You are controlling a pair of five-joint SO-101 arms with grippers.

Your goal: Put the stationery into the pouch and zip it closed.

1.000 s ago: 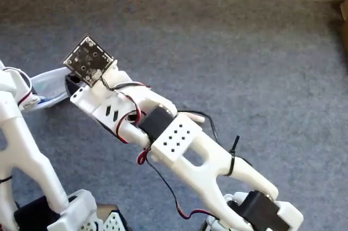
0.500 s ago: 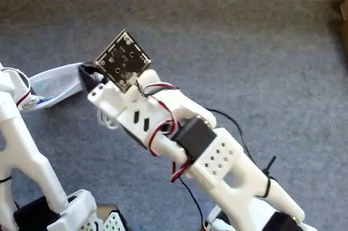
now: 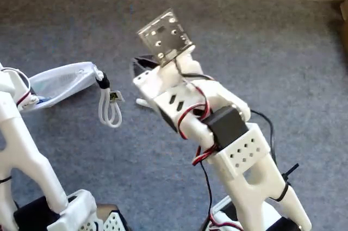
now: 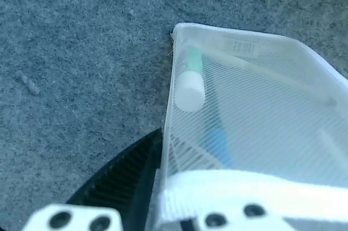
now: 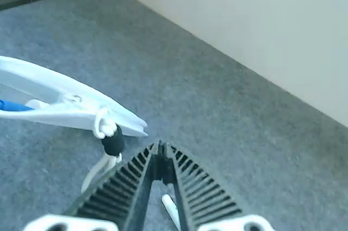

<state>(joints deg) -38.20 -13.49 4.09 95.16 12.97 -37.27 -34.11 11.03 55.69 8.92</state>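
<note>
**Pouch steadied, zip open**
My left gripper [image 4: 163, 179] pinches the mesh pouch [image 3: 62, 81] at the carpet's [image 3: 244, 41] left side to brace it, stationery [image 4: 188, 81] inside. My right gripper [image 5: 160, 160], fingers [image 5: 136, 174] pressed together on nothing, hovers near the pull strap [image 3: 109, 112].

No lettering can be read anywhere in this scene. A faint grey block of print [image 4: 243, 47] sits near one edge of the mesh pouch [image 4: 261, 122] (too blurred to make out a single character). A small dark tag [image 3: 115, 97] lies on the carpet just beside the white cord loop [image 3: 109, 112] at the pouch's end, its face too small to tell what it carries.
</note>
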